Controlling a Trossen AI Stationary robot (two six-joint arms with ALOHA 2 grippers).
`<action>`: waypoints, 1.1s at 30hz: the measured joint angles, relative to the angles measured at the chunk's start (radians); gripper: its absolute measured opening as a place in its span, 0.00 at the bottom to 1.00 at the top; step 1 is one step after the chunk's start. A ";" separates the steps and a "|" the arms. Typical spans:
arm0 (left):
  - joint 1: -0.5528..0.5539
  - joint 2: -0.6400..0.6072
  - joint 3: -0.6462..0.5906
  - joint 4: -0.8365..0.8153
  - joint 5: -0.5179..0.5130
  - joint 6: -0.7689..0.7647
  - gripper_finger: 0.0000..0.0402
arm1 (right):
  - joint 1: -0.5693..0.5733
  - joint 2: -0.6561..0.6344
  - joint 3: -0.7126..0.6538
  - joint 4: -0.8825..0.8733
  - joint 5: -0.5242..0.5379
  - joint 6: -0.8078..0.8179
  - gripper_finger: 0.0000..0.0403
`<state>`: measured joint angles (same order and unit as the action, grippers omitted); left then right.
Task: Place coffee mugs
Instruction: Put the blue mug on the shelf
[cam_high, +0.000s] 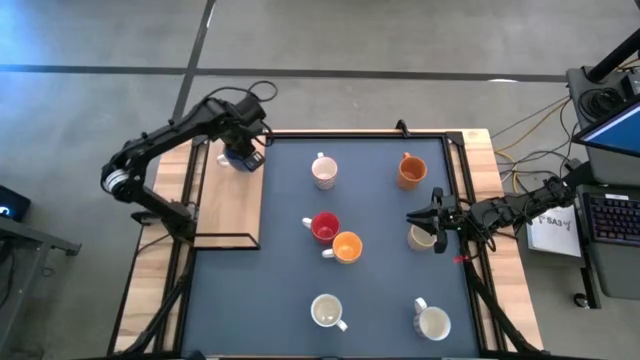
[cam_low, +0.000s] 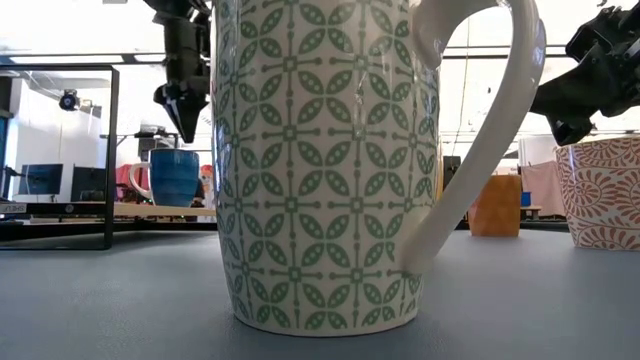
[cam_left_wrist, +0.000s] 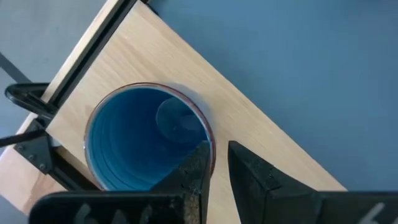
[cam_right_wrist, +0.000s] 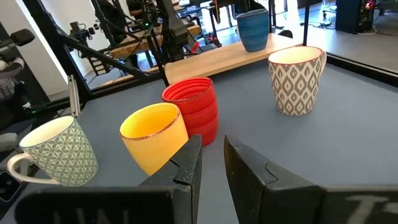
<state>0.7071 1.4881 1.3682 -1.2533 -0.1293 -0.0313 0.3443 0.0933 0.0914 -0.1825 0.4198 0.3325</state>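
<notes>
Eight mugs show in the high view. The blue mug (cam_high: 240, 157) stands upright on the wooden board (cam_high: 228, 210) at the table's far left. My left gripper (cam_left_wrist: 217, 158), narrowly open, points down with its fingers on either side of the blue mug's rim (cam_left_wrist: 210, 134); in the low view its tip (cam_low: 188, 128) hangs just above the blue mug (cam_low: 175, 177). A white mug (cam_high: 324, 171), two orange mugs (cam_high: 411, 171) (cam_high: 346, 247), a red mug (cam_high: 324, 227) and two near white mugs (cam_high: 328, 312) (cam_high: 432, 322) stand on the mat. My right gripper (cam_high: 425, 220), narrowly open, hovers over the cream mug (cam_high: 422, 238).
A black metal frame (cam_high: 455, 160) borders the blue-grey mat. In the low view the green-patterned white mug (cam_low: 320, 170) fills the foreground. The red and orange mugs stand close together mid-table. Free mat lies between the far and the near mugs. Cables and a desk stand off the table's right side.
</notes>
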 joint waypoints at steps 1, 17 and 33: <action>0.000 0.005 0.000 0.001 -0.002 -0.012 0.10 | 0.000 0.000 0.000 0.000 0.000 0.000 0.14; 0.003 0.117 -0.001 -0.002 -0.021 -0.056 0.09 | 0.000 0.000 0.000 0.000 0.000 0.000 0.14; 0.066 0.155 0.018 -0.024 -0.021 -0.033 0.01 | 0.000 0.000 0.000 0.000 0.000 0.000 0.14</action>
<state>0.7734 1.6432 1.3865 -1.2769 -0.1504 -0.0641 0.3443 0.0933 0.0914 -0.1823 0.4198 0.3325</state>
